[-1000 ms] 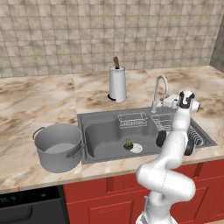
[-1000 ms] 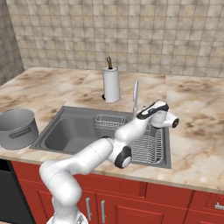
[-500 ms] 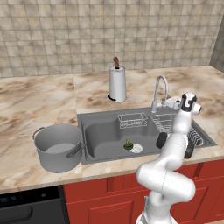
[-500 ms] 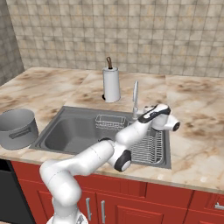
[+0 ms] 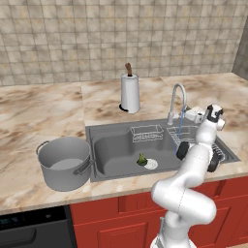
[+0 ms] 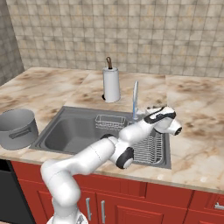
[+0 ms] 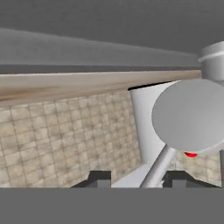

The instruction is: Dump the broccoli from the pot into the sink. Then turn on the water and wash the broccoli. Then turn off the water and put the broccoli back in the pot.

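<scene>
Left base view, largest item first: the marble counter [image 5: 38, 106] carries the sink [image 5: 90, 145], and the pot [image 5: 60, 177] stands upright on the counter at the sink's 9 o'clock, just beside the rim, with no floret visible inside. The paper-towel roll [image 5: 130, 93] stands at the sink's 12 o'clock, clear of the work. The faucet [image 5: 177, 94] rises at the basin's 2 o'clock. The change to note is at its spout: a thin blue stream of water [image 5: 180, 127] now falls where none ran a second ago, landing on the drying rack [image 5: 186, 140] at the basin's 3 o'clock and not on the floret. The broccoli [image 5: 141, 159] lies on the basin floor beside the drain, at about 8 o'clock from where the stream lands and apart from it. My gripper [image 5: 190, 115] is at the faucet base, at the spout's 3 o'clock. In the hand view the gripper [image 7: 137, 178] has its jaws apart, astride the stalk of the faucet lever [image 7: 188, 116] and narrower than a second ago, but not clamped on it. My judgement: dumping is done and the water is on, so washing is the step in hand, and the floret must be brought under the stream.
</scene>
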You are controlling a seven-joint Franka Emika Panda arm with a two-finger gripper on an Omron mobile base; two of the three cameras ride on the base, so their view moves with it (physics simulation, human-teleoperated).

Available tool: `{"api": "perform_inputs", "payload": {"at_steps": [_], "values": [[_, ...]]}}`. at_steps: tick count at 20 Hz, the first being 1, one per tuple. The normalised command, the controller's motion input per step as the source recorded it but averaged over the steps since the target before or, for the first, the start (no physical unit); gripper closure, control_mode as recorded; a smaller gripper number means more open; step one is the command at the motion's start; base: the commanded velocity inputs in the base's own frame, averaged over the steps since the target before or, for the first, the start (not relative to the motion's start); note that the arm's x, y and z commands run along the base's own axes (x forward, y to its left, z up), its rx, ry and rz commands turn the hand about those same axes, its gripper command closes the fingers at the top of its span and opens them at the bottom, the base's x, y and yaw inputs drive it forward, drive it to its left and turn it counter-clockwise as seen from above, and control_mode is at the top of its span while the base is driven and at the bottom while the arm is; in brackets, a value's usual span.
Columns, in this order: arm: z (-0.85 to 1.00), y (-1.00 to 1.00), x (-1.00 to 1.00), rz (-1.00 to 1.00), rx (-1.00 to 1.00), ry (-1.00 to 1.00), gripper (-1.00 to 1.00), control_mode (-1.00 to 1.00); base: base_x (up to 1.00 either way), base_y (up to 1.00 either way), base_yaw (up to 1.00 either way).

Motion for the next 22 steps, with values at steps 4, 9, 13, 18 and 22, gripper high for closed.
{"api": "perform_inputs", "payload": {"at_steps": [4, 9, 13, 18, 22], "values": [[0.18, -0.17, -0.92, -0.01, -0.07, -0.4, 1.0, -1.0, 0.0, 0.0, 0.0], [0.54, -0.23, -1.0, -0.03, -0.09, -0.41, 1.0, -1.0, 0.0, 0.0, 0.0], [0.34, 0.04, -1.0, -0.09, -0.42, -0.41, 1.0, -1.0, 0.0, 0.0, 0.0], [0.0, 0.47, -1.0, -0.2, -0.77, -0.43, 1.0, -1.0, 0.0, 0.0, 0.0], [0.0, 0.43, -1.0, -0.21, -0.87, -0.38, 1.0, -1.0, 0.0, 0.0, 0.0]]}}
